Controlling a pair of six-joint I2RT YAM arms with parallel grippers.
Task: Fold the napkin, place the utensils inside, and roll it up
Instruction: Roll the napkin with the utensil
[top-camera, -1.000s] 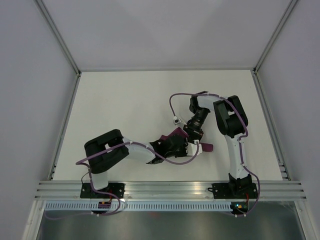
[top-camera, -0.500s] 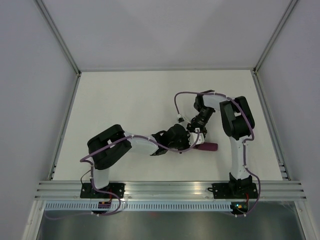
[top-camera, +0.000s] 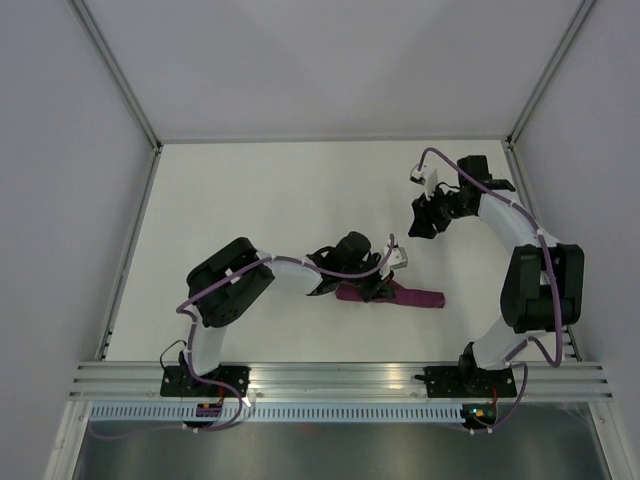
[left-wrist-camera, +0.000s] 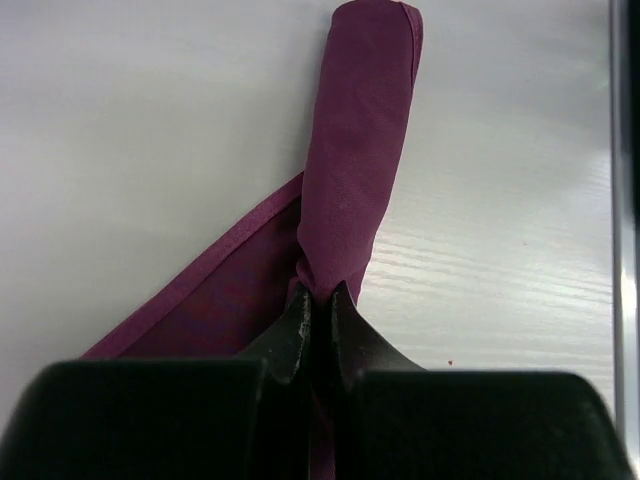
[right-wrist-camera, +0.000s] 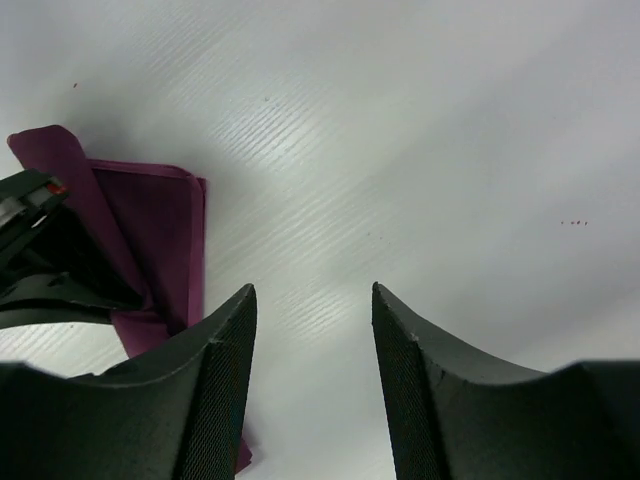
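Observation:
The magenta-purple napkin (top-camera: 415, 296) lies rolled into a narrow tube near the middle of the table, pointing right. In the left wrist view the roll (left-wrist-camera: 358, 160) runs away from the fingers, with a loose flap (left-wrist-camera: 215, 305) spread to the left. My left gripper (top-camera: 375, 285) (left-wrist-camera: 320, 297) is shut on the middle of the roll. My right gripper (top-camera: 418, 222) (right-wrist-camera: 314, 300) is open and empty, raised at the back right, well away from the napkin (right-wrist-camera: 150, 235). The utensils are hidden.
The white table (top-camera: 250, 200) is walled by grey panels with metal rails at the left edge (top-camera: 130, 250) and right edge (top-camera: 540, 240). Purple cables loop off both arms.
My right arm has let go and swung back and to the right, away from the napkin. My left gripper has shifted right, and the roll now lies stretched out to its right.

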